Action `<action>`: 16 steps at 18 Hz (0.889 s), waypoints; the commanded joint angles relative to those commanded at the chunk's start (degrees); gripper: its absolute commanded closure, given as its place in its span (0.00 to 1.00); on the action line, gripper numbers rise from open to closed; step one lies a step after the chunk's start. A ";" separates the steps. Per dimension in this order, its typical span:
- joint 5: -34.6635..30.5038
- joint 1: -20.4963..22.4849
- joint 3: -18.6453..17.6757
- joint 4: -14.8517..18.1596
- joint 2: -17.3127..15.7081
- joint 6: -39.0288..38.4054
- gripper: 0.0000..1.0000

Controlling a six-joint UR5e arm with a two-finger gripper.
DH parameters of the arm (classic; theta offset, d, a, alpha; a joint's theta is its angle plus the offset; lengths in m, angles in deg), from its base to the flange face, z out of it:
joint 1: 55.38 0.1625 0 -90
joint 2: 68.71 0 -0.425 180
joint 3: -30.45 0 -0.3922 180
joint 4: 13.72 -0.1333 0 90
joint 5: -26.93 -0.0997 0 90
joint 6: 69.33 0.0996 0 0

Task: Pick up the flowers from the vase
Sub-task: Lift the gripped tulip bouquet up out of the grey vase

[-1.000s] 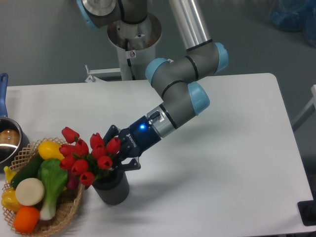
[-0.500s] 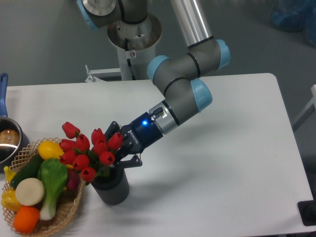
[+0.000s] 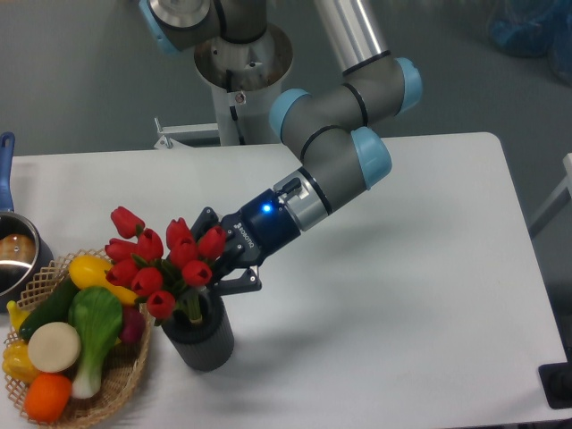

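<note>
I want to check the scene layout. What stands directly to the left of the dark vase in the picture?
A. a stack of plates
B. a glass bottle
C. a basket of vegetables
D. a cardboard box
C: a wicker basket filled with vegetables sits just left of the vase.

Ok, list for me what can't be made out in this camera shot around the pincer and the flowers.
- Pincer contact: the flowers cover the fingertips, so its grip on the stems is not visible.
- Stems inside the vase: hidden by its wall and the blooms.
- Pot at the left: cut off by the frame edge.
- Basket: its lower part is cut off by the bottom edge.
</note>
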 joint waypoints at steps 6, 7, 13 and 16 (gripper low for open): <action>1.23 -0.09 0.44 0.00 -1.58 -2.81 0.66; 1.23 0.00 0.53 0.00 -1.93 -3.25 0.66; 1.23 -0.26 0.88 0.00 -5.18 -10.62 0.66; 1.23 -0.09 0.88 0.00 -5.98 -12.31 0.66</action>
